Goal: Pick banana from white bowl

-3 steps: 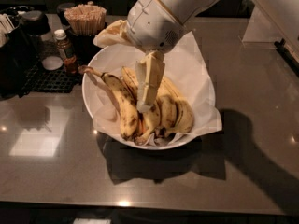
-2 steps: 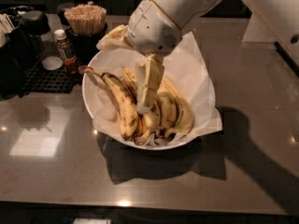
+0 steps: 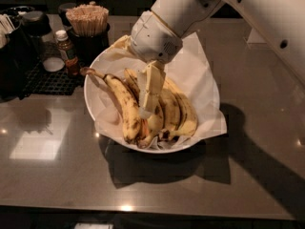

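The white bowl (image 3: 93, 104), lined with crinkled white paper, stands mid-table and holds several brown-speckled yellow bananas. The banana (image 3: 123, 104) with the long thin brown stem lies at the left of the bunch, its stem pointing up-left towards the rim and its dark tip near the front. My gripper (image 3: 145, 112) hangs from the white arm and reaches down at a slant over the bowl. Its tip is still above the bananas, just to the right of the long-stemmed one. The gripper partly hides the bananas behind it.
A small sauce bottle (image 3: 66, 51) and a cup of wooden sticks (image 3: 88, 20) stand just behind the bowl's left rim. A black rack with dark containers (image 3: 28, 42) stands at the far left. The grey tabletop (image 3: 157, 185) stretches in front of the bowl.
The gripper has come down a little towards the bananas. The bananas and the bowl have not moved.
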